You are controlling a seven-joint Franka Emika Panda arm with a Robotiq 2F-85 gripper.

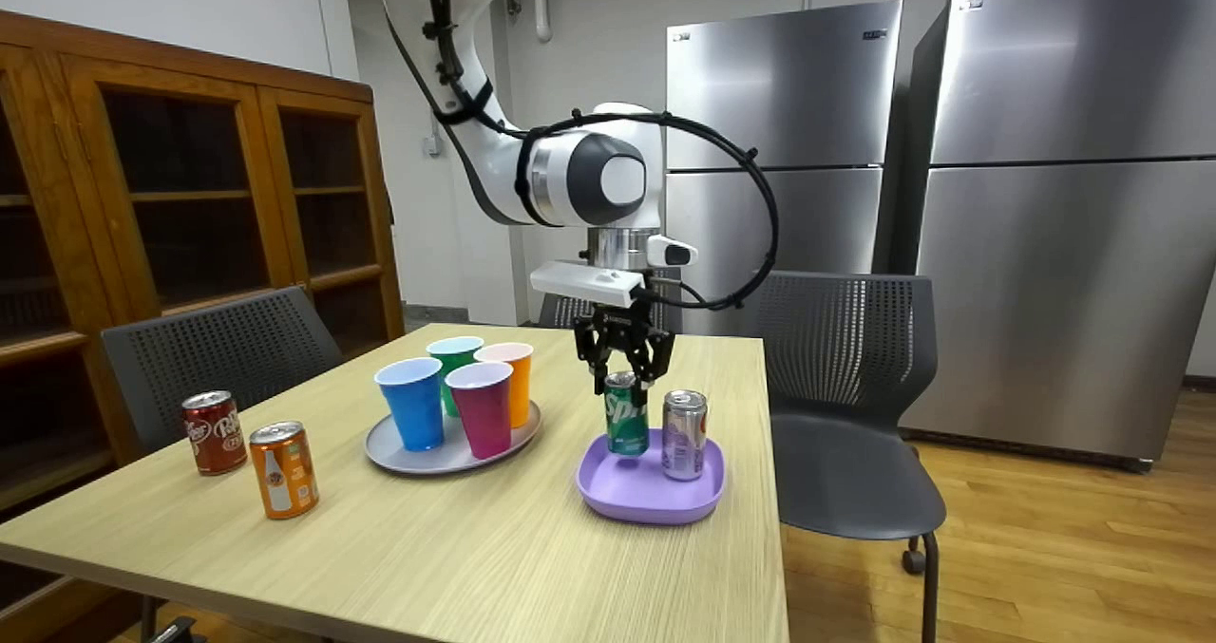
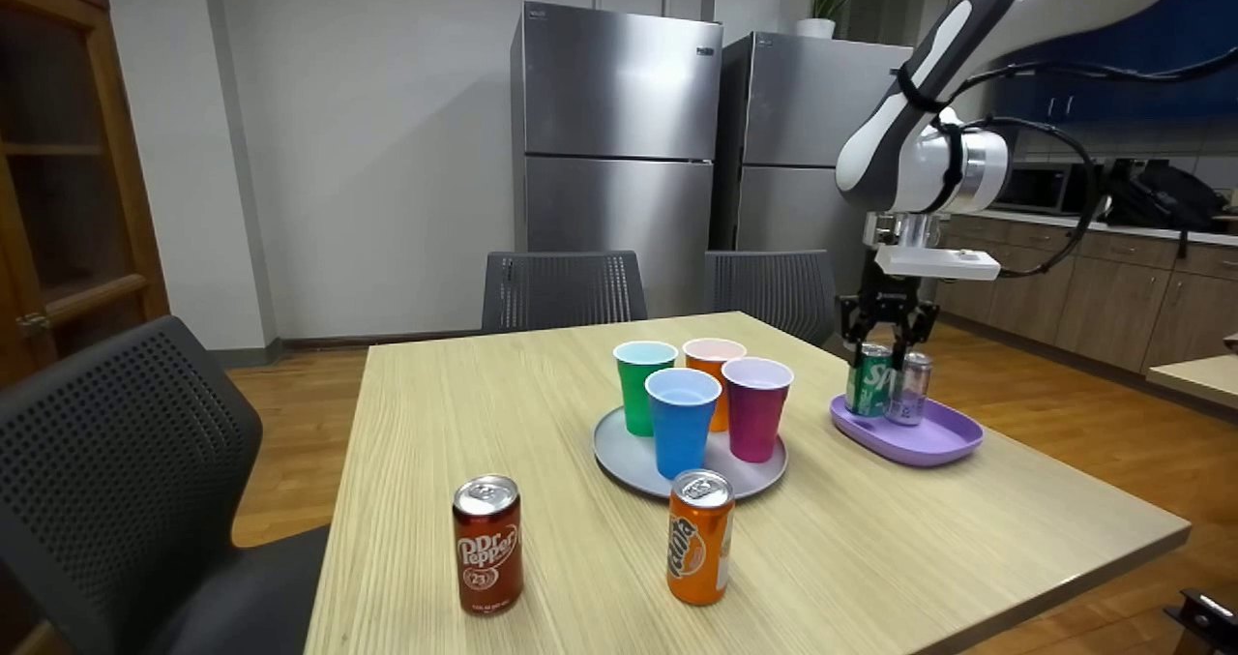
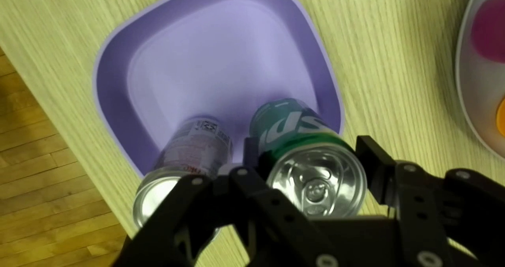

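The part-spread claw (image 1: 622, 391) clasps the upright Sprite can (image 1: 627, 428) straight beneath it, just beside the silver soda can (image 1: 684, 439).

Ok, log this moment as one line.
jaws: closed on green Sprite can; below: purple tray, contact unclear; beside: silver can standing in tray

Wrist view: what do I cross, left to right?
Brown wooden plank floor → silver printed metal can → green Sprite metal can → round gray plate. The rounded-square purple tray and black gripper overlap both cans, so they're left out.
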